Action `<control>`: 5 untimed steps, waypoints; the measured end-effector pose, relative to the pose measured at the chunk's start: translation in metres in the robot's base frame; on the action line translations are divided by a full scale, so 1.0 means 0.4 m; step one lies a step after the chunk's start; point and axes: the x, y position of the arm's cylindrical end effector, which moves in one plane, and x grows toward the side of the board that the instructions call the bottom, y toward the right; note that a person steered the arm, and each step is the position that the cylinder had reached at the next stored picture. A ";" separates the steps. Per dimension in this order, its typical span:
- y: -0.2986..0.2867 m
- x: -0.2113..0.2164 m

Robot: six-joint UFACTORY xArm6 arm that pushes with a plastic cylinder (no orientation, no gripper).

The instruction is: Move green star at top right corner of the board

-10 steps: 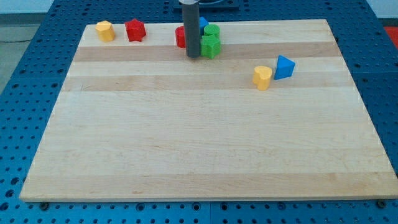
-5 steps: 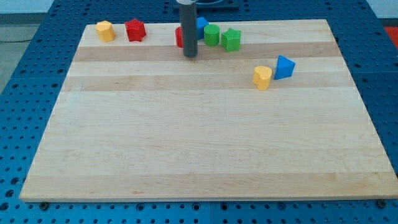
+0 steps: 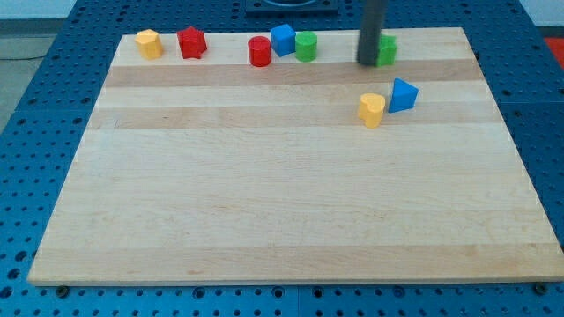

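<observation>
The green star (image 3: 387, 50) lies near the board's top edge, right of centre, partly hidden by my rod. My tip (image 3: 367, 62) rests on the board, touching the star's left side. A green cylinder (image 3: 306, 46), a blue block (image 3: 283, 39) and a red cylinder (image 3: 259, 51) sit in a row to the left of the tip.
A yellow block (image 3: 149, 43) and a red star-like block (image 3: 191, 41) sit at the top left. A yellow block (image 3: 372, 110) and a blue triangular block (image 3: 403, 94) lie just below the tip. The wooden board (image 3: 282, 220) sits on a blue pegboard.
My rod has moved right from beside the red cylinder. The green star has slid right along the top edge, away from the green cylinder.
</observation>
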 end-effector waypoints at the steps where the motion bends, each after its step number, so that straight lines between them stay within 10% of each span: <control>1: 0.077 -0.027; 5: 0.107 -0.076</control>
